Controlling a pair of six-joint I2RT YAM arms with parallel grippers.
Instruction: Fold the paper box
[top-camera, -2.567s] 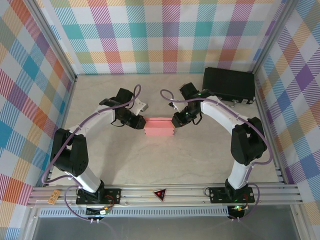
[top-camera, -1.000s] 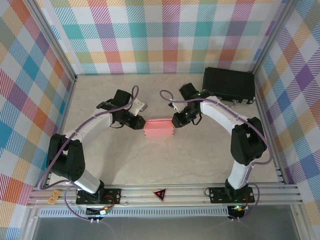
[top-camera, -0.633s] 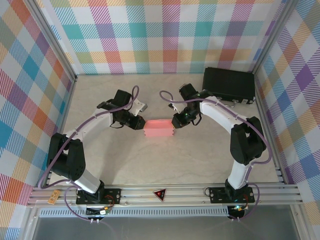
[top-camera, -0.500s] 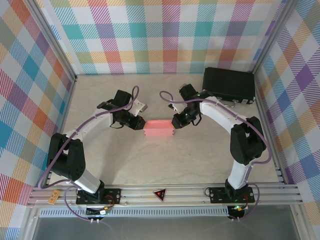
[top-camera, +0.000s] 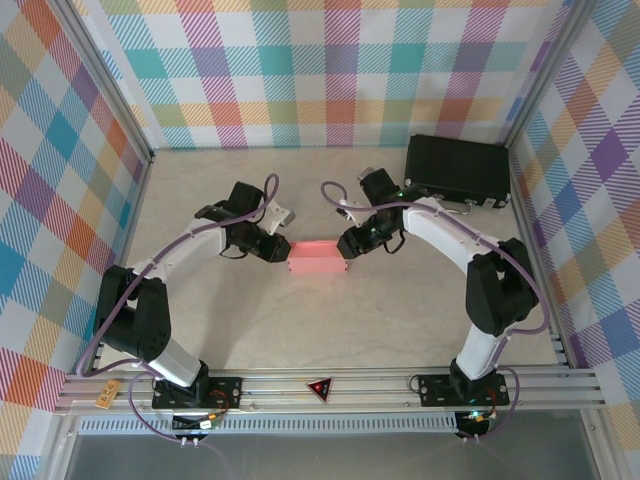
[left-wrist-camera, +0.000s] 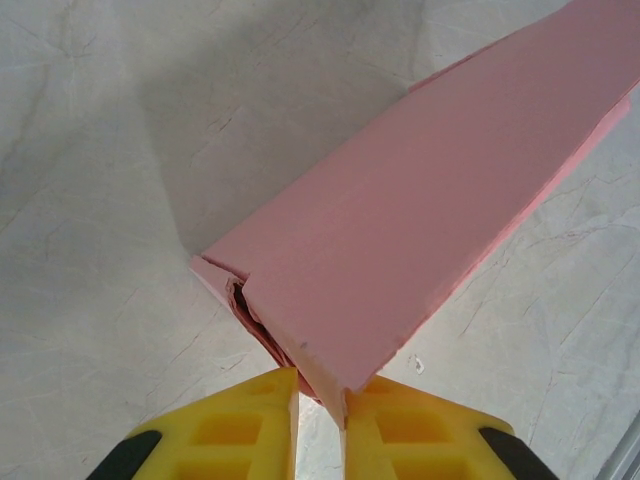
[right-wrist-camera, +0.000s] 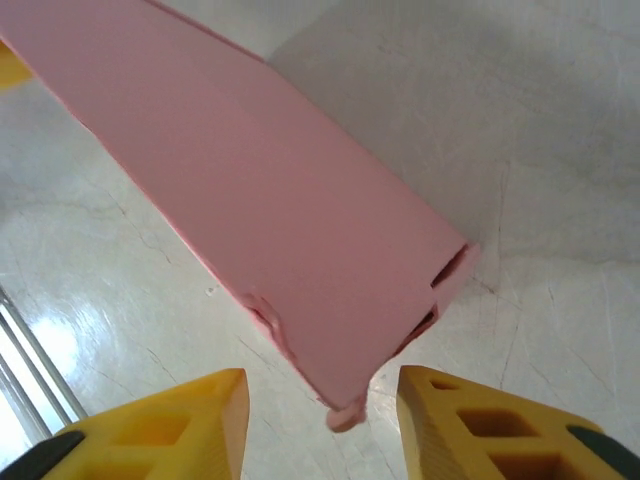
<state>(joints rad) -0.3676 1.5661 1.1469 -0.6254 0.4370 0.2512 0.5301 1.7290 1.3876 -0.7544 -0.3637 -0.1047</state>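
Paper box (left-wrist-camera: 420, 200): far end was cut off at the upper right edge in the left wrist view, at the upper left in the right wrist view. Interior was unseen.

The pale table (top-camera: 300, 330) bears the paper box (top-camera: 316, 258) centrally and a black case (top-camera: 458, 170) far right.

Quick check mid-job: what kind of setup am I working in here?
Probably a lab robot test cell: plaid cloth walls, aluminium frame, and a marble-look tabletop with a paper box and black hard case.
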